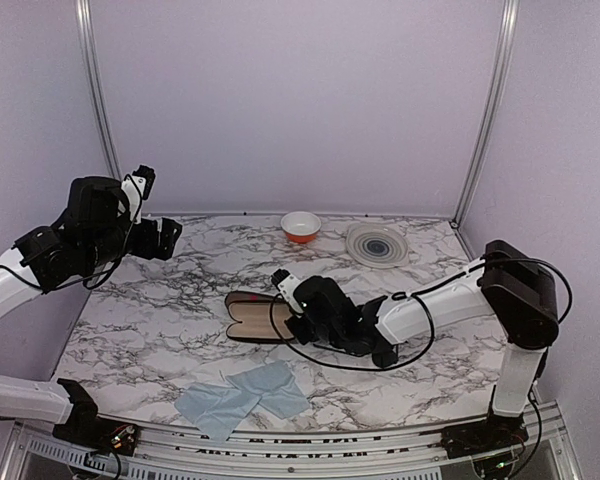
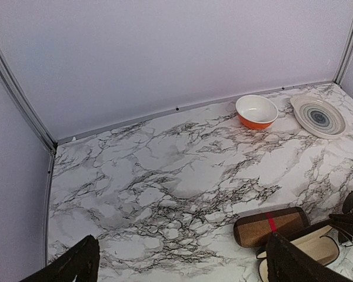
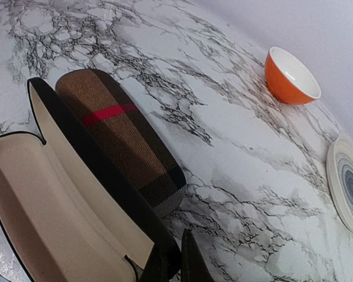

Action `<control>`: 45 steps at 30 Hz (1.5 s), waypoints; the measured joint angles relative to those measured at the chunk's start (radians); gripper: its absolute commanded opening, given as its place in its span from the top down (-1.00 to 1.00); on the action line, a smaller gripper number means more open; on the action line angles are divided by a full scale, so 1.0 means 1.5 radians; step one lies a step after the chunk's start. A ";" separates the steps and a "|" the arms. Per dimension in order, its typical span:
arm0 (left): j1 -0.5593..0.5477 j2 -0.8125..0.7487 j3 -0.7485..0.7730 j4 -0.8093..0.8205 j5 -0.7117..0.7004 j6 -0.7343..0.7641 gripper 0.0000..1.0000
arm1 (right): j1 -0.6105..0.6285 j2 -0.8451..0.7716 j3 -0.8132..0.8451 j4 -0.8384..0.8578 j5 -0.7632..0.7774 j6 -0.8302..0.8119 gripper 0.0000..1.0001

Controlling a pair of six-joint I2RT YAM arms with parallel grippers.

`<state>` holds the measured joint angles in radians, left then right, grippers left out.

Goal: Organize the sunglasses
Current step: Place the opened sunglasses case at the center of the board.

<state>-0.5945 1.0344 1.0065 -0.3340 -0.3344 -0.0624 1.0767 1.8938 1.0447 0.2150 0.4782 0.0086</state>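
While I find no brand, label or lettering to read on anything here, the one marking worth noting is the red stripe [image 3: 109,113] across the brown plaid case [image 3: 117,147]. That case lies closed in the middle of the table [image 1: 180,310], just beside the black case [image 3: 47,194] and on its far side. The black case stands open, and what I see of its cream lining is bare.

I can't pick out the sunglasses in any view. Some thin dark shapes by the right arm in the left wrist view are too small for me to call.

The right gripper [image 3: 173,264] is down at the right end of the black case, its fingers drawn close together. The case's black rim runs right up to them, but I can't tell whether they pinch it or only touch it.

The left gripper [image 1: 165,238] hangs high over the far left of the table, jaws spread as wide as they go and nothing between them.

At the far edge sits an orange bowl [image 1: 300,227], its white inside showing. To its right is a grey plate [image 1: 377,244] with ringed bands. A pale blue cloth [image 1: 242,395] lies rumpled near the front edge, well apart from the cases.
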 measured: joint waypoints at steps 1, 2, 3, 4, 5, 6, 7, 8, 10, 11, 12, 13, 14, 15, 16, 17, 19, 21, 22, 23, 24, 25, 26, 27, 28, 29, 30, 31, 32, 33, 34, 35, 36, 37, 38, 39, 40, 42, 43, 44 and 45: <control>0.000 0.000 0.000 0.000 0.000 0.000 -0.98 | 0.000 0.000 -0.005 0.014 -0.002 -0.008 1.00; 0.000 0.000 0.000 0.000 -0.001 0.000 -0.98 | 0.000 0.000 -0.012 0.030 -0.004 -0.013 1.00; 0.000 0.000 0.000 0.000 -0.003 0.000 -0.98 | 0.000 -0.001 -0.022 0.048 -0.006 -0.017 1.00; 0.000 0.000 0.000 0.000 -0.004 0.001 -0.98 | 0.000 -0.001 -0.035 0.065 -0.009 -0.020 1.00; 0.000 0.000 0.000 0.000 -0.005 0.001 -0.99 | 0.000 -0.002 -0.043 0.073 -0.011 -0.021 1.00; 0.000 0.000 0.000 0.000 -0.005 0.001 -0.98 | 0.000 -0.002 -0.052 0.081 -0.012 -0.022 1.00; 0.000 0.000 0.000 0.000 -0.005 0.001 -0.98 | 0.000 -0.002 -0.055 0.084 -0.013 -0.021 1.00; 0.000 0.000 0.000 0.000 -0.005 0.002 -0.98 | 0.000 -0.002 -0.055 0.088 -0.014 -0.021 1.00; 0.000 0.000 0.000 0.000 -0.005 0.002 -0.98 | 0.000 -0.001 -0.055 0.097 -0.014 -0.020 1.00; 0.000 0.000 0.000 0.000 -0.005 0.002 -0.99 | 0.000 -0.001 -0.056 0.102 -0.014 -0.020 1.00; 0.000 0.000 -0.001 0.000 -0.005 0.002 -0.98 | 0.000 0.000 -0.059 0.111 -0.013 -0.019 1.00; 0.000 0.000 -0.001 0.000 -0.005 0.002 -0.98 | 0.000 0.000 -0.062 0.116 -0.013 -0.018 0.99; 0.000 0.000 -0.001 0.000 -0.005 0.002 -0.98 | 0.000 0.001 -0.064 0.119 -0.011 -0.016 0.94; 0.000 0.000 -0.001 0.000 -0.005 0.002 -0.98 | 0.000 0.002 -0.067 0.121 -0.008 -0.014 0.84; 0.000 0.000 -0.001 0.000 -0.005 0.002 -0.98 | 0.000 0.002 -0.069 0.121 -0.004 -0.012 0.72; 0.000 0.000 -0.001 0.000 -0.005 0.002 -0.98 | 0.001 0.002 -0.073 0.122 -0.001 -0.010 0.64; 0.000 0.000 -0.001 0.000 -0.005 0.002 -0.98 | 0.002 0.002 -0.080 0.131 0.009 -0.007 0.52; 0.000 0.000 -0.001 0.000 -0.005 0.002 -0.98 | 0.005 0.002 -0.082 0.134 0.016 -0.006 0.47; 0.000 0.000 -0.001 0.000 -0.005 0.002 -0.98 | 0.007 0.002 -0.082 0.136 0.020 -0.006 0.45; 0.000 0.000 -0.001 0.000 -0.006 0.002 -0.98 | 0.010 0.002 -0.082 0.137 0.022 -0.006 0.44; 0.000 0.000 -0.001 0.000 -0.006 0.002 -0.98 | 0.013 0.002 -0.082 0.137 0.024 -0.006 0.43; 0.000 0.000 -0.001 0.000 -0.006 0.002 -0.98 | 0.016 0.002 -0.082 0.136 0.025 -0.005 0.42; 0.000 0.001 -0.001 0.000 -0.006 0.003 -0.98 | 0.019 0.002 -0.082 0.136 0.026 -0.005 0.42; 0.000 0.001 -0.001 0.000 -0.005 0.003 -0.98 | 0.022 0.002 -0.082 0.136 0.027 -0.005 0.41; 0.000 0.001 -0.001 0.000 -0.005 0.003 -0.98 | 0.024 0.002 -0.082 0.136 0.027 -0.005 0.41; 0.000 0.002 -0.001 0.000 -0.006 0.003 -0.98 | 0.026 0.002 -0.082 0.135 0.027 -0.005 0.40; 0.000 0.003 -0.001 0.000 -0.005 0.003 -0.98 | 0.028 0.001 -0.082 0.135 0.028 -0.005 0.40; 0.000 0.004 -0.001 0.000 -0.005 0.003 -0.98 | 0.030 -0.001 -0.082 0.132 0.028 -0.005 0.40; 0.000 0.005 -0.001 0.000 -0.005 0.003 -0.98 | 0.032 -0.005 -0.082 0.129 0.028 -0.005 0.40; 0.000 0.007 -0.001 0.000 -0.005 0.003 -0.98 | 0.033 -0.010 -0.082 0.125 0.027 -0.005 0.40; 0.000 0.007 -0.001 0.000 -0.005 0.003 -0.98 | 0.035 -0.016 -0.082 0.122 0.027 -0.005 0.40; 0.000 0.008 -0.001 0.000 -0.005 0.003 -0.98 | 0.036 -0.021 -0.082 0.119 0.027 -0.005 0.41; 0.000 0.008 -0.001 0.000 -0.005 0.003 -0.98 | 0.038 -0.029 -0.082 0.115 0.025 -0.005 0.41; 0.000 0.008 -0.001 0.000 -0.005 0.003 -0.98 | 0.039 -0.036 -0.082 0.111 0.020 -0.003 0.41; 0.000 0.008 -0.001 0.000 -0.005 0.004 -0.98 | 0.040 -0.045 -0.082 0.108 0.010 -0.001 0.41; 0.000 0.008 -0.001 0.000 -0.005 0.005 -0.98 | 0.040 -0.054 -0.082 0.105 -0.007 0.000 0.43; 0.000 0.008 -0.001 0.000 -0.005 0.005 -0.98 | 0.041 -0.063 -0.082 0.103 -0.027 0.001 0.44; 0.000 0.008 -0.001 0.000 -0.004 0.006 -0.98 | 0.041 -0.075 -0.080 0.098 -0.084 0.001 0.45; 0.000 0.008 -0.001 0.000 -0.002 0.006 -0.99 | 0.041 -0.076 -0.077 0.095 -0.112 0.000 0.46; 0.000 0.008 -0.001 0.000 0.000 0.007 -0.99 | 0.041 -0.076 -0.072 0.088 -0.139 -0.001 0.46; 0.000 0.008 -0.001 0.000 0.002 0.007 -0.99 | 0.041 -0.074 -0.067 0.079 -0.163 -0.003 0.46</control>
<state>-0.5945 1.0466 1.0058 -0.3336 -0.3313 -0.0513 1.1389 1.7828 0.9440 0.3340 0.2333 0.0048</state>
